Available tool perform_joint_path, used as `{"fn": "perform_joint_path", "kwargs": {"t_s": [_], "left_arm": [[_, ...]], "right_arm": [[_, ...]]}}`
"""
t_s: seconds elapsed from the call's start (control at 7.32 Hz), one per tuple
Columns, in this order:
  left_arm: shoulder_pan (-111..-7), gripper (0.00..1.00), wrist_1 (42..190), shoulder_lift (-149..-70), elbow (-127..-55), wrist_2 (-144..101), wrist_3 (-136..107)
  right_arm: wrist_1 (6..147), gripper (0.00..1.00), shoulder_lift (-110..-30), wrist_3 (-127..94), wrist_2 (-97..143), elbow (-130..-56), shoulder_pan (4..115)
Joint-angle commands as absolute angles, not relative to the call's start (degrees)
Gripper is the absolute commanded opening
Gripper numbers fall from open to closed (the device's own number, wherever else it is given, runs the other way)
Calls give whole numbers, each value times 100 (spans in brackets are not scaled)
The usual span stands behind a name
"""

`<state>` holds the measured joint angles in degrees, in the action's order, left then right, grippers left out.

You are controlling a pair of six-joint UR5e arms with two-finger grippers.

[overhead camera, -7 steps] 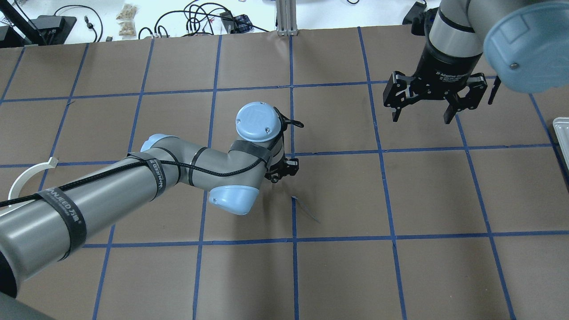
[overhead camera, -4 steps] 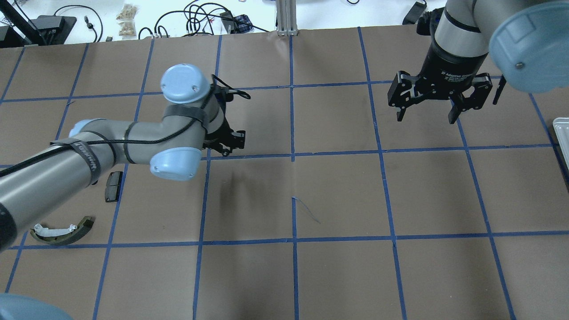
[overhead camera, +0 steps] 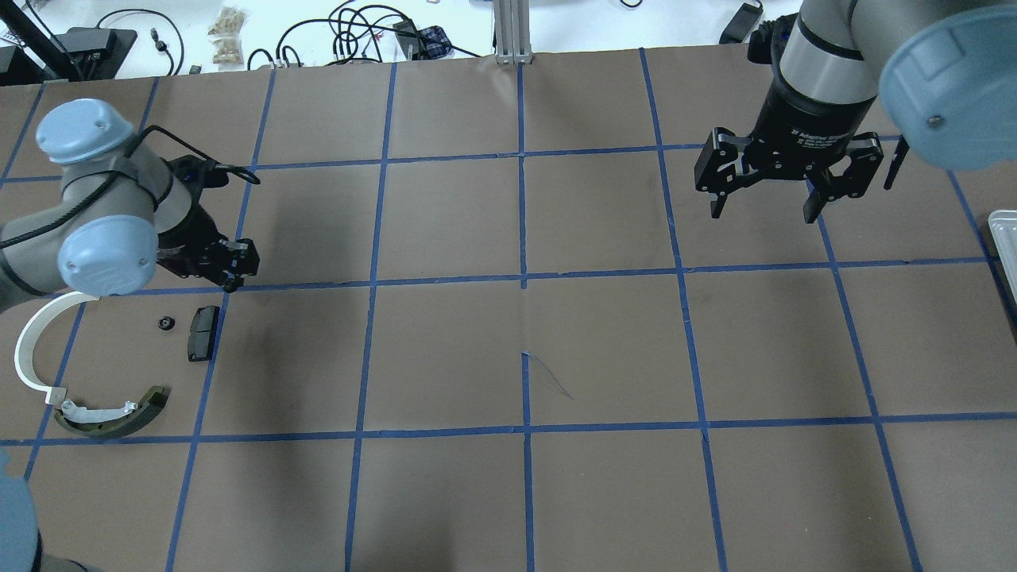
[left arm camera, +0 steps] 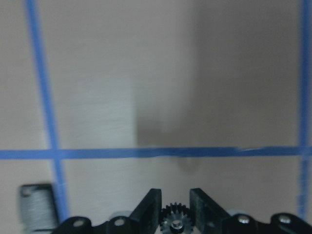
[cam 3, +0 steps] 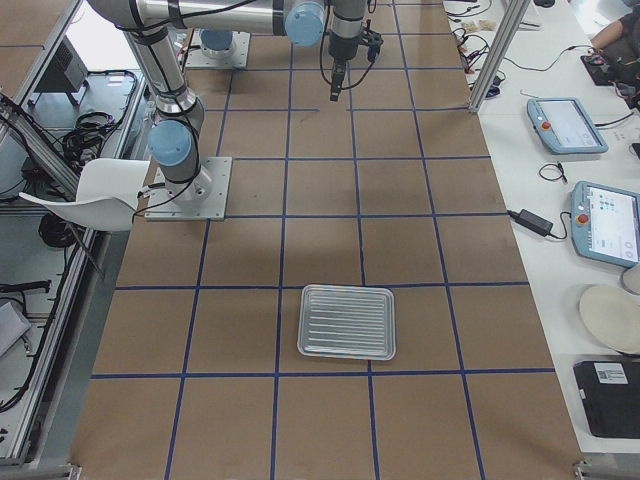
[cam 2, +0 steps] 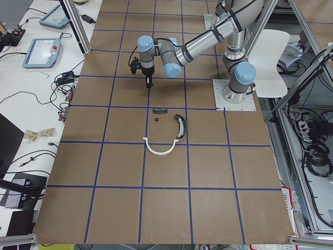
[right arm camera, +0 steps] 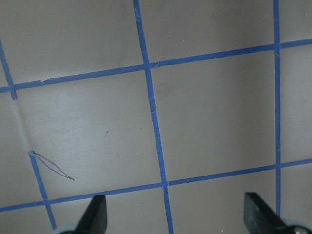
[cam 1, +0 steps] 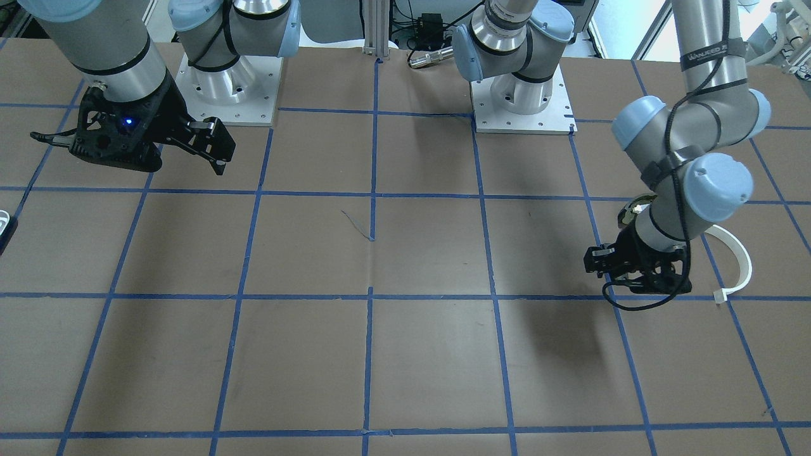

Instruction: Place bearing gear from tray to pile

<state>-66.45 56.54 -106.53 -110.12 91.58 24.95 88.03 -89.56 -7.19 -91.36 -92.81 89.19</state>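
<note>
My left gripper [overhead camera: 232, 271] is shut on a small black bearing gear [left arm camera: 175, 223], seen between its fingers in the left wrist view. It hovers just beyond the pile: a black rectangular pad [overhead camera: 203, 332], a small black part [overhead camera: 165, 322], an olive-and-white shoe [overhead camera: 111, 413] and a thin white half-ring [overhead camera: 30, 342]. The pile also shows in the exterior left view, with the pad [cam 2: 159, 110] nearest the gripper [cam 2: 149, 82]. The metal tray [cam 3: 347, 321] lies far to the right. My right gripper [overhead camera: 767, 203] is open and empty, held high.
The table is brown paper with a blue tape grid. The tray's edge [overhead camera: 1004, 246] shows at the right border of the overhead view. Cables and tablets lie beyond the far table edge. A blurred pad edge [left arm camera: 36, 209] shows in the left wrist view.
My left arm has swung from the table's middle far to the left, carrying the gear to beside the pile. My right gripper has shifted slightly and stays open.
</note>
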Motion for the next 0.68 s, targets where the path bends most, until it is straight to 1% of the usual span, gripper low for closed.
{"fn": "perform_joint_path", "kwargs": {"t_s": [0.0,0.14,0.55], "left_arm": [[-5577,0,5573,-10906,-10952,9176,3984],[-5390,0,5546,-11046,-10829,9176,4147],[-5388,0,5388,-11232,-10810,9176,4131]], "right_arm": [[8789,100,-8982,-650,-9123,-9281,8912],[8789,100,-8991,-589,-9132,-9281,8903],[8701,100,-9184,-545,-9106,-9281,8903]]}}
